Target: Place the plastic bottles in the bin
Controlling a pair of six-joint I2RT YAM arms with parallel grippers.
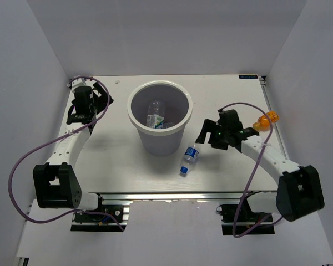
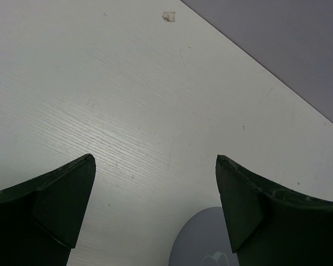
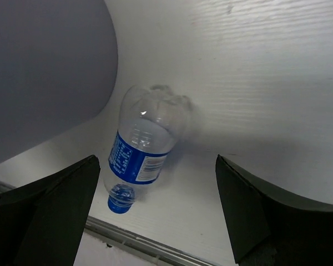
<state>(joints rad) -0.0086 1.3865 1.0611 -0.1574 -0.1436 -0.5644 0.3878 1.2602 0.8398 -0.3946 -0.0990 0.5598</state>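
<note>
The white bin (image 1: 134,123) stands at the table's middle; a clear bottle (image 1: 155,107) and a green-white labelled bottle (image 1: 159,122) lie inside it. A clear bottle with blue label and cap (image 1: 190,158) lies on the table just right of the bin's base, cap toward the near edge. In the right wrist view the blue-label bottle (image 3: 140,149) lies ahead of and below my open, empty right gripper (image 3: 155,159), beside the bin's wall (image 3: 44,72). My right gripper (image 1: 209,139) hovers right of that bottle. An orange bottle (image 1: 266,118) lies at the far right. My left gripper (image 1: 97,95) is open and empty over bare table at the far left (image 2: 155,158).
The table's near edge has a metal rail (image 3: 155,250) close to the blue-label bottle's cap. The back wall (image 2: 277,39) rises past the table's far edge. A small scrap of tape (image 2: 168,16) lies on the table ahead of my left gripper.
</note>
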